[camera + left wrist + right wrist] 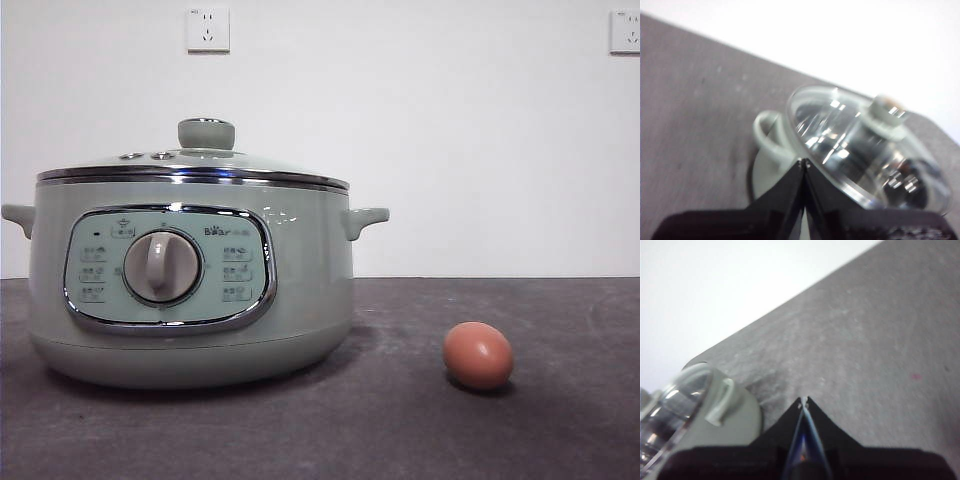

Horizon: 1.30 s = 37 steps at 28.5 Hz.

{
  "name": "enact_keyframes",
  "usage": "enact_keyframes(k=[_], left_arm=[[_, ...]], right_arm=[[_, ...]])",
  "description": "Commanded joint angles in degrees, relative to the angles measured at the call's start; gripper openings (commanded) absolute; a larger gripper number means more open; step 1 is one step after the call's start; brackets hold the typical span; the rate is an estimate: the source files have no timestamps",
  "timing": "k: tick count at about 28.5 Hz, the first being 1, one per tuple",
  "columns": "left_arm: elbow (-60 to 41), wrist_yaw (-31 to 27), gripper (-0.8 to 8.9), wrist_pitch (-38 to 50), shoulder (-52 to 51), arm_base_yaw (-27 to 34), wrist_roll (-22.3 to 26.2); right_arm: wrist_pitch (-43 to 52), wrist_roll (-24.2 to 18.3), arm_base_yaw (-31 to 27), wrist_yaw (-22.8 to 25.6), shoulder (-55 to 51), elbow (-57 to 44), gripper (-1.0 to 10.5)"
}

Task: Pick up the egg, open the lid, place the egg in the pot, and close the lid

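The sage-green pot [190, 290] stands on the dark table at the left, its dial and control panel facing the front view. The glass lid [195, 170] with its green knob [206, 133] rests shut on the pot. The brown-orange egg [478, 355] lies on the table to the right of the pot. My left gripper [804, 162] is shut and empty, short of the pot, with a side handle [771, 140] and the lid [865, 150] ahead of it. My right gripper [804, 400] is shut and empty over the table beside the pot's other handle [722, 402]. The egg is out of both wrist views.
A white wall with two power sockets [208, 30] stands behind the table. The dark grey table [400, 430] stretches in front of and to the right of the pot.
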Motion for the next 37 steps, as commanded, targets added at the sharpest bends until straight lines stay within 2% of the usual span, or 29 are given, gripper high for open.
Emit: enact_keyframes(k=[1, 7, 11, 17, 22, 24, 27, 28, 30, 35, 36, 37], left_arm=[[3.2, 0.2, -0.06, -0.4, 1.2, 0.2, 0.1], [11.5, 2.3, -0.06, -2.0, 7.8, 0.2, 0.4], [17.6, 6.3, -0.06, -4.2, 14.1, 0.2, 4.0], [27.0, 13.7, -0.04, -11.1, 24.8, 0.1, 8.7], [32.1, 16.7, 0.01, -15.3, 32.1, 0.1, 11.0], [32.9, 18.6, 0.54, -15.2, 33.9, 0.0, 11.1], [33.2, 21.6, 2.95, -14.8, 35.8, 0.0, 11.0], [33.2, 22.2, 3.44, -14.8, 36.2, 0.0, 11.0], [33.2, 22.7, 3.53, -14.8, 36.8, -0.1, 10.6], [33.2, 22.6, 3.52, -14.6, 36.8, -1.2, 10.5], [33.2, 22.6, 3.52, -14.6, 36.8, -1.6, 10.4], [33.2, 22.7, 3.52, -14.6, 36.8, -2.2, 10.3]], right_arm=[[0.0, -3.7, 0.0, -1.6, 3.4, 4.3, -0.1], [-2.7, -7.5, 0.0, -6.9, 13.1, 14.6, -0.1], [-7.4, -11.0, 0.0, -10.5, 20.5, 22.3, 0.0], [-13.5, -18.4, 0.0, -15.1, 29.9, 31.3, 0.0], [-16.9, -20.9, 0.0, -21.9, 35.1, 34.4, 0.0], [-17.3, -21.2, 0.0, -24.2, 36.3, 34.4, 0.6], [-18.6, -21.3, 0.0, -25.0, 37.4, 34.4, 2.8], [-19.1, -21.3, 0.0, -25.0, 37.6, 34.4, 3.5], [-20.2, -21.3, 0.0, -24.9, 37.8, 34.4, 4.7], [-21.3, -20.0, 0.2, -24.7, 37.8, 34.4, 4.8], [-21.2, -19.0, 0.9, -23.6, 37.8, 34.4, 4.8], [-21.3, -18.0, 2.6, -20.3, 37.9, 34.4, 4.8]])
